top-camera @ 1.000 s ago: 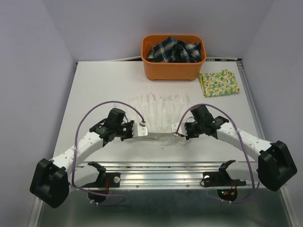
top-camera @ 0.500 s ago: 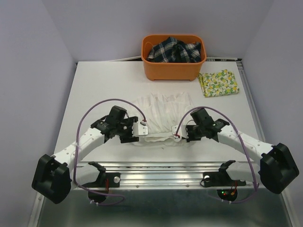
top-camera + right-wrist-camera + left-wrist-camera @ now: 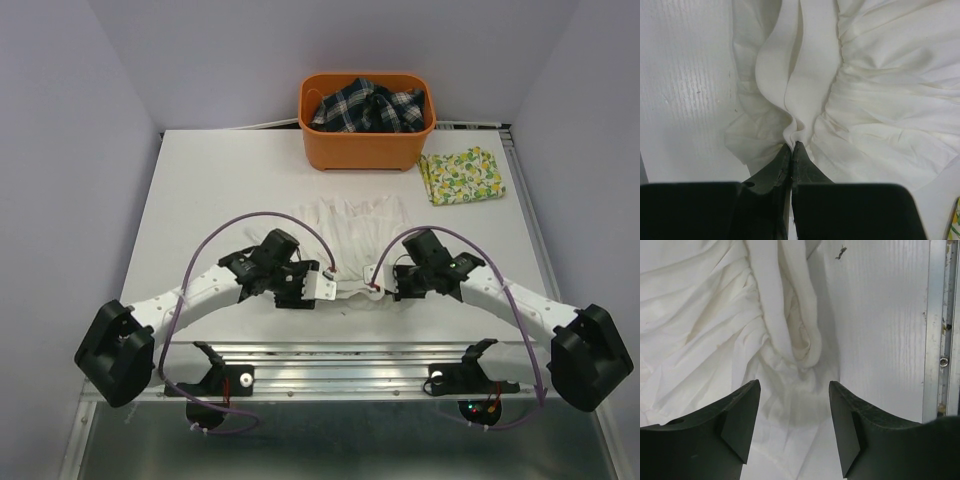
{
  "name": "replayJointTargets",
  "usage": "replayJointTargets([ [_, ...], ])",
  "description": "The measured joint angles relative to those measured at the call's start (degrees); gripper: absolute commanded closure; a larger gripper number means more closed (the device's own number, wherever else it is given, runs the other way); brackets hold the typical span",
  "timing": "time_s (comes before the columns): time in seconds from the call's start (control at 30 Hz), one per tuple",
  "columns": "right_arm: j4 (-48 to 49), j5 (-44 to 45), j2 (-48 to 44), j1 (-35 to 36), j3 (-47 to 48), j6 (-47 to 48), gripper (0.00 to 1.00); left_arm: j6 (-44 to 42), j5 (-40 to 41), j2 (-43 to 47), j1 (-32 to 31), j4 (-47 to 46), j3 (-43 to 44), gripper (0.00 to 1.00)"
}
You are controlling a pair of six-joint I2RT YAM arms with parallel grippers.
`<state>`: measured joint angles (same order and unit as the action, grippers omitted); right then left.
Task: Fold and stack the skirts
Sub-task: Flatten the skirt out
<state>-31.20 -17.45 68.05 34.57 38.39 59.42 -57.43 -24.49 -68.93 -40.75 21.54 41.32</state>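
1. Your white skirt [image 3: 350, 225] lies mid-table between the two arms, its hem fanned toward the far side. The cloth is thin and crinkly, gathered into many fine pleats. A smoother, broader band along its near edge is bunched into soft loops.
2. Your left gripper [image 3: 795, 390] hangs over the near left part of that skirt with its dark fingers [image 3: 742, 415] standing well apart. A rolled loop of the band lies just beyond the gap, and nothing is pinched between them.
3. Your right gripper [image 3: 791, 146] is closed tight on a raised fold of the band at the skirt's near right, and the cloth puckers up into the fingertips.
4. The lemon-print skirt [image 3: 462, 176] lies folded into a flat, roughly square packet at the far right of the table [image 3: 220, 190]. It is just right of the basket and well apart from the white skirt.
5. The orange plastic basket [image 3: 365, 150], a rounded rectangle, sits at the far edge, heaped with dark plaid cloth [image 3: 365, 108].
6. The table top is matt white with a fine ribbed grain, and a metal rail [image 3: 350, 360] runs along its near edge.
7. From above, both black wrists cover the skirt's near corners, and purple cables [image 3: 265, 215] arch over each arm.
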Motion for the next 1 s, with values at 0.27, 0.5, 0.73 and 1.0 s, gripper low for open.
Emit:
replayJointTargets([
  [0.27, -0.17, 0.96, -2.12, 0.02, -0.79, -0.7, 0.99, 1.36, 3.45, -6.6, -4.83, -4.04, 0.0, 0.51],
  [0.5, -0.26, 1.64, -2.62, 0.02, -1.11, -1.22, 0.99, 3.32, 5.77, -8.98, -5.55, -8.5, 0.0, 1.0],
  [0.73, 0.0, 5.49, -2.78, -0.13, -1.09, -5.86, 0.99, 10.86, 20.41, -6.73, -5.7, -19.93, -1.88, 1.0],
  [1.0, 4.61, 3.96, -4.11, -8.81, 7.02, -10.23, 0.99, 14.05, 33.97, 6.47, 1.53, -34.88, -4.33, 1.0],
])
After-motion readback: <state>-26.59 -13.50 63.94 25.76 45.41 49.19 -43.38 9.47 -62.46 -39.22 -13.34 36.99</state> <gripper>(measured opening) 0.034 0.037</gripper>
